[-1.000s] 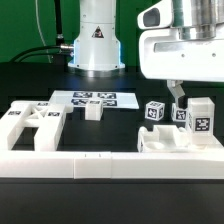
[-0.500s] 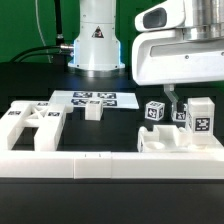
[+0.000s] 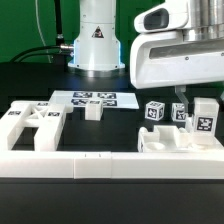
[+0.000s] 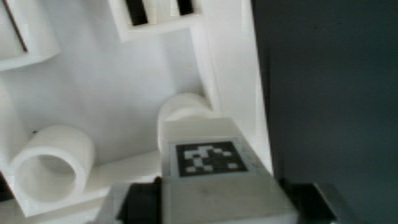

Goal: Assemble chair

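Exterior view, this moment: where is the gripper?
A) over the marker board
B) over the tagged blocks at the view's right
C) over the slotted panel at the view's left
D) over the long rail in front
B: the gripper hangs just above the tagged blocks at the exterior view's right, well apart from the slotted panel and the marker board.

The table (image 3: 60,200) is black and the wall (image 3: 22,25) behind is green. All white with black-and-white square tags — the cube (image 3: 153,111), the tall block (image 3: 203,117) and the slotted panel (image 3: 28,125). The marker board (image 3: 92,98) is white with black squares on it, and the long rail (image 3: 100,163) in front is plain white
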`<state>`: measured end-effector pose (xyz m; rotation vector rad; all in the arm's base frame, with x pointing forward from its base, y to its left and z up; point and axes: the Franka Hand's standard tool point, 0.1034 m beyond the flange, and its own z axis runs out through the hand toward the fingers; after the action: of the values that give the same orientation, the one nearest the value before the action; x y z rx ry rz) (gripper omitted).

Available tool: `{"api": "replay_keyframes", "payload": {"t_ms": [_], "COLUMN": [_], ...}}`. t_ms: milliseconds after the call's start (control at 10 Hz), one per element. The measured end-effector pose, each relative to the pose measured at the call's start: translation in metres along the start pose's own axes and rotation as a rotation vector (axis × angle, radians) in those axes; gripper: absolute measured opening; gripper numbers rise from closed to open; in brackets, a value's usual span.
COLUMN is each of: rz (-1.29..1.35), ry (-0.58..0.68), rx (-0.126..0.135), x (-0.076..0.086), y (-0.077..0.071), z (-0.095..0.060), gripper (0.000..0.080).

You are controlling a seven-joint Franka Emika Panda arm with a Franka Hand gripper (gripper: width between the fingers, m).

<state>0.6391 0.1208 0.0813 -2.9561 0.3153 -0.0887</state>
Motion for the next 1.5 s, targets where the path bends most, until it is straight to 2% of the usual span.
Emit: {"api": "replay_keyframes", "payload": {"t_ms": [300, 700, 1100, 1300, 1500], "rz": [0.091, 0.498, 0.772, 1.095, 1.379], "ry": [0.001, -0.006, -0.015, -0.029, -0.03], "rx": [0.0, 0.01, 0.02, 0.059, 0.126], "x": [-0.0003, -0.0014, -0.003, -0.0046, -0.0018], "y": [0.0003, -0.0003, -0.0036, -0.0046, -0.0045], "z": [0.0007, 0.0031, 0.0038, 0.0045, 0.006], "gripper": [0.0301, 0.0294, 0.0293, 0.0293, 0.0293]}}
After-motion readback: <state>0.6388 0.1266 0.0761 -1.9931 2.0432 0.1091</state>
